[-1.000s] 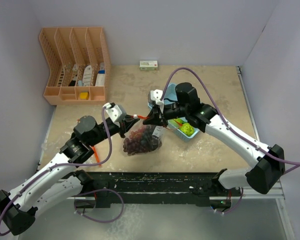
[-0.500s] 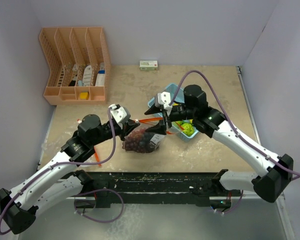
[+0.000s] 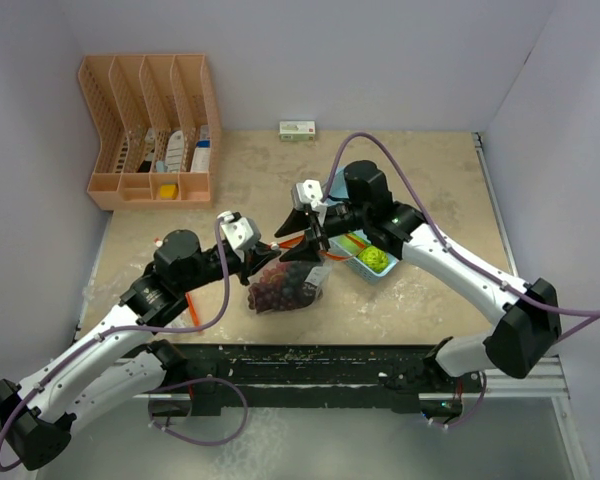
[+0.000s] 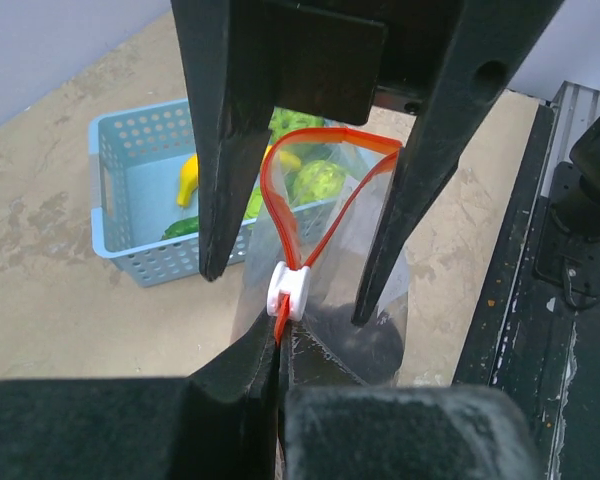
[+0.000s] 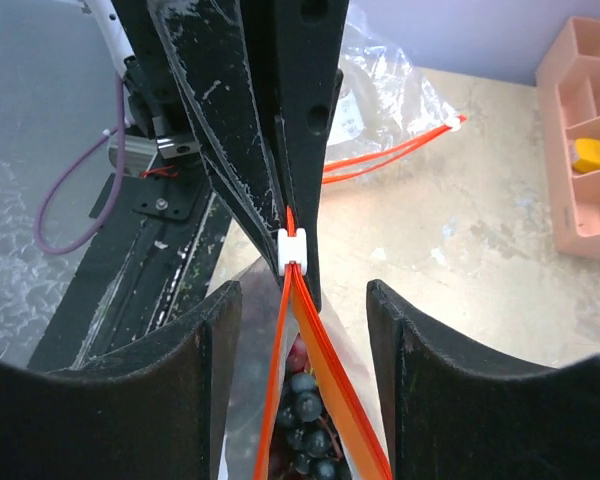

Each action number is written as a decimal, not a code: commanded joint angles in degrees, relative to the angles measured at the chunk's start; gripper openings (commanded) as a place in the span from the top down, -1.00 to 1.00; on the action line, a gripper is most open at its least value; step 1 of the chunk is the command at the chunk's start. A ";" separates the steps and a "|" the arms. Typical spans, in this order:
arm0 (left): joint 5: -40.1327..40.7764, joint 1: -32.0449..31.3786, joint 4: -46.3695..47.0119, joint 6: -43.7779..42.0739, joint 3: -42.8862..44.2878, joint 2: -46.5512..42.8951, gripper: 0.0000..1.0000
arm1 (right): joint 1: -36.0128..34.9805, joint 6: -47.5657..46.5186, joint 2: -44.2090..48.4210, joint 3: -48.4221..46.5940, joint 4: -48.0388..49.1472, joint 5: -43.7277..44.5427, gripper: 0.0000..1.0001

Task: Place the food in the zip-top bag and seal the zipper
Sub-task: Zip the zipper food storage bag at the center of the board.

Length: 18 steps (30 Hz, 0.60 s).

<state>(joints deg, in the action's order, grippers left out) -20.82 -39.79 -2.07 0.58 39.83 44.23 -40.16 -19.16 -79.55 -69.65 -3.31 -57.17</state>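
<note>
The clear zip-top bag [image 3: 285, 287] with an orange zipper hangs just above the table, and a dark red-purple grape bunch [image 5: 305, 420] sits inside it. My left gripper [image 4: 277, 345] is shut on the end of the zipper strip, right beside the white slider [image 4: 288, 291]. My right gripper [image 5: 303, 295] is open, with one finger on each side of the bag's orange mouth, touching nothing. A yellow banana [image 4: 187, 180] and a bumpy lime-green fruit [image 3: 373, 259] lie in the light-blue basket [image 4: 120, 230].
An orange desk organizer [image 3: 150, 130] stands at the back left and a small box [image 3: 297, 129] at the back wall. Another clear bag [image 5: 390, 100] with an orange zipper lies on the table beyond the left arm. The black front rail [image 3: 310, 360] runs along the near edge.
My right gripper went from shut to open and shifted slightly left over the bag's mouth. The left gripper stayed shut and moved slightly down with the zipper end.
</note>
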 commanded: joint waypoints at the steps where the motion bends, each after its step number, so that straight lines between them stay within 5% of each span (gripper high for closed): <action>1: -1.48 0.01 4.62 -1.18 2.01 -0.47 1.00 | -0.12 2.63 0.73 -1.84 3.72 -3.74 -0.09; 18: -1.68 -0.01 4.66 -1.48 1.82 -0.29 1.00 | -0.14 5.58 -0.99 -2.39 7.60 -4.76 0.23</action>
<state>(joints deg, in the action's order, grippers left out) -21.10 -39.79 -2.24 0.16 39.83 44.49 -40.16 -14.68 -80.36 -69.65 1.87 -60.05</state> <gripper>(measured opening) 0.006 0.392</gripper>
